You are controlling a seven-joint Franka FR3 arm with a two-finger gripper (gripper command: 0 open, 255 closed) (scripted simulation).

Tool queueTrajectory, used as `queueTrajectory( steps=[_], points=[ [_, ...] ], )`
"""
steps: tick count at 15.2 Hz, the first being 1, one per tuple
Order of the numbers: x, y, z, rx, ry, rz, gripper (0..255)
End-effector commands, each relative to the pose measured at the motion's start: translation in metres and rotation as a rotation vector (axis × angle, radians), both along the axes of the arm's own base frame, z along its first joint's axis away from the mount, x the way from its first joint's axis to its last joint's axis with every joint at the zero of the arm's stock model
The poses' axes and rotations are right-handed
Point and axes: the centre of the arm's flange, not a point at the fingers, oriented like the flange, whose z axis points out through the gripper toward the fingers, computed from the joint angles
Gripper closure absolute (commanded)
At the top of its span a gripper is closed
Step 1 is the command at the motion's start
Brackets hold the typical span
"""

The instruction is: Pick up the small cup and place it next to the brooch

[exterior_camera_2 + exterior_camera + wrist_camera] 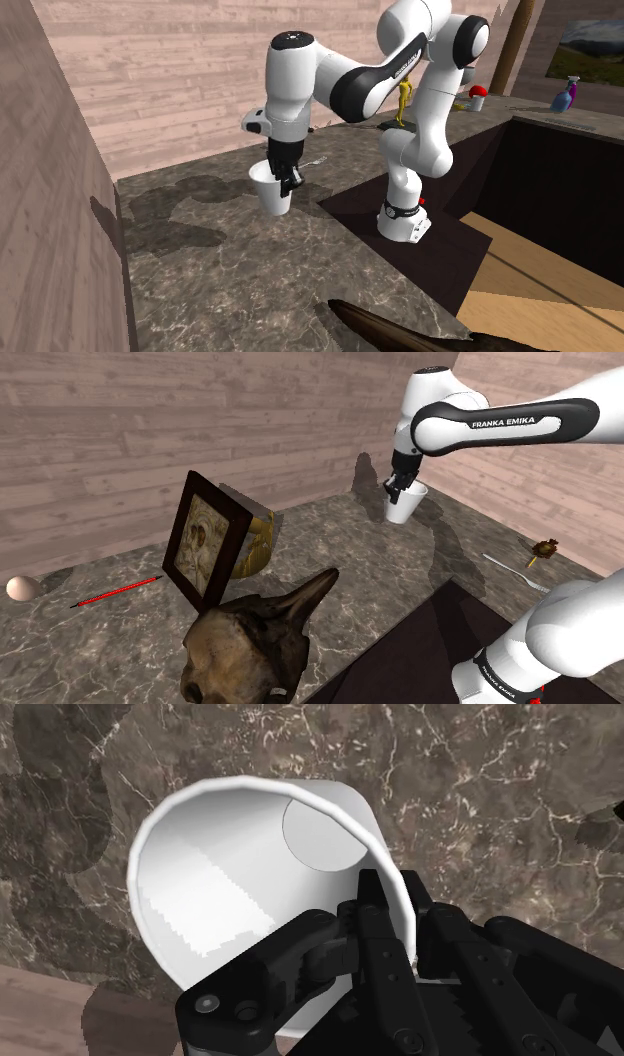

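Observation:
The small white cup (pixel 405 507) (pixel 270 195) (pixel 230 874) hangs tilted from my gripper (pixel 400 487) (pixel 285 180) (pixel 405 929). The gripper is shut on the cup's rim, one finger inside the wall and one outside. The cup appears to be just clear of the dark marble counter (pixel 330 552), near the far wooden wall. The brooch (pixel 545 549), a small gold and dark piece, lies on the counter toward the shoulder view's right, well apart from the cup.
A silver fork (pixel 515 572) lies beside the brooch. A framed picture (pixel 205 542), a dark animal-head sculpture (pixel 260 642), a red pencil (pixel 118 592) and a pale egg-like ball (pixel 22 588) occupy the shoulder view's left. A dark recess (pixel 420 652) borders the stand.

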Motion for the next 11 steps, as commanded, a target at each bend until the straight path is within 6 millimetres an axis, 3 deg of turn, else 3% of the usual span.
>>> queueTrajectory(
  steps=[1, 8, 11],
  points=[
    [0.000, -0.001, 0.011, 0.000, 0.000, 0.000, 255],
    [0.000, -0.001, 0.047, 0.000, 0.000, 0.000, 255],
    [-0.017, -0.036, 0.047, 0.000, 0.000, 0.000, 255]
  ],
)
